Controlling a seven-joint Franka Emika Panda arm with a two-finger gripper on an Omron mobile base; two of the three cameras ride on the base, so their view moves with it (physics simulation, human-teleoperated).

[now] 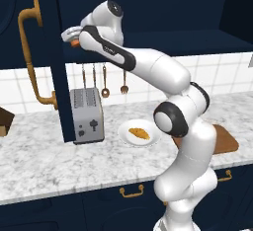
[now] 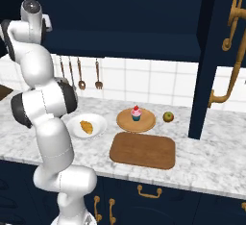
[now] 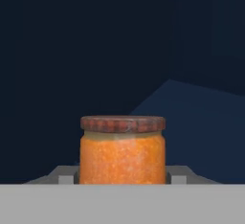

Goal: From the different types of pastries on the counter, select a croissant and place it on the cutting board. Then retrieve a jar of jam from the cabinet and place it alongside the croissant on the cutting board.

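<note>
— Jar of jam (image 3: pixel 122 156) dead ahead, bottom centre of the hand view, upright, brown lid level. Claw?

— Gripper (image 1: pixel 73 36) narrowed onto it, fingers (image 3: pixel 178 174) pressed against both sides; looks held. Up inside the cabinet (image 1: pixel 57 52), upper left of the left base view, just beside the open door.

— Advice, then?

— Draw straight back out, minding the door edge and the toaster (image 1: pixel 87 115) below. Keep upright throughout. Lower gently onto the cutting board (image 2: pixel 142 150), lower centre of the right base view.

— Croissant (image 2: pixel 86 126)?

— Lying on the white plate (image 2: pixel 101 123), left of the board, not on it. Leave room alongside for it.
</note>
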